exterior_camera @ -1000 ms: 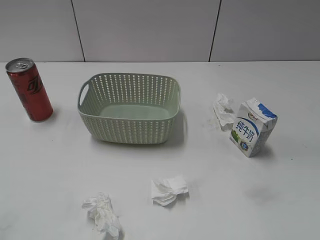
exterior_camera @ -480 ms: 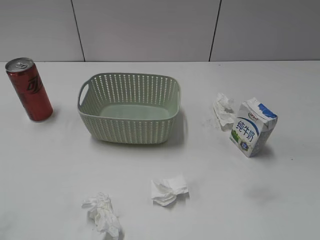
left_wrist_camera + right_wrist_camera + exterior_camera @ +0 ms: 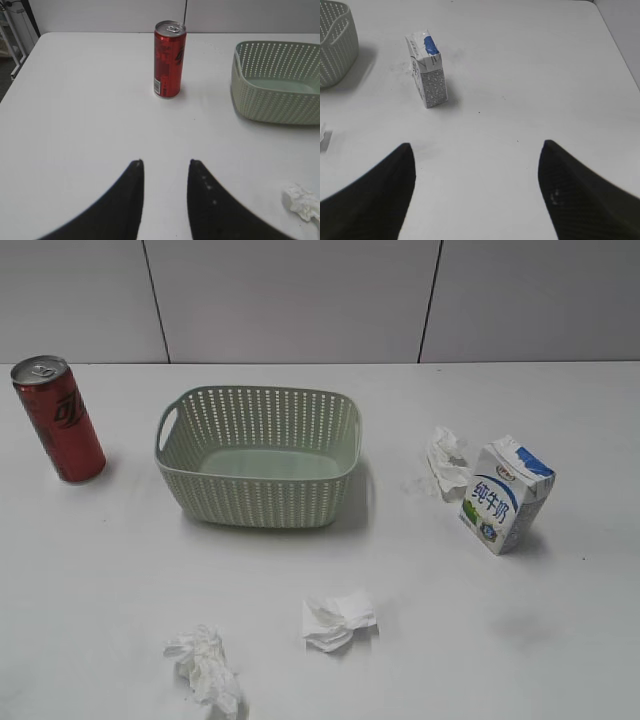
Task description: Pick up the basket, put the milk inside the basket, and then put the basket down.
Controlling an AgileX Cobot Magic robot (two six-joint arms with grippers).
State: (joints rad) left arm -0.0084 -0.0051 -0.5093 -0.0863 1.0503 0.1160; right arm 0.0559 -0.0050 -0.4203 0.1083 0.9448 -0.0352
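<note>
The pale green basket [image 3: 258, 455] stands empty on the white table, left of middle; it also shows at the right edge of the left wrist view [image 3: 277, 82] and at the top left corner of the right wrist view [image 3: 335, 42]. The milk carton [image 3: 505, 495] stands upright at the right, and in the right wrist view [image 3: 427, 70] it is ahead and to the left of the jaws. My left gripper [image 3: 165, 162] is open and empty above bare table. My right gripper [image 3: 476, 146] is wide open and empty. Neither gripper shows in the exterior view.
A red soda can [image 3: 58, 420] stands at the far left, ahead of the left gripper [image 3: 169, 59]. Crumpled tissues lie beside the milk [image 3: 445, 462], at the front middle [image 3: 338, 620] and at the front left [image 3: 205, 668]. The table's left edge [image 3: 20, 65] shows in the left wrist view.
</note>
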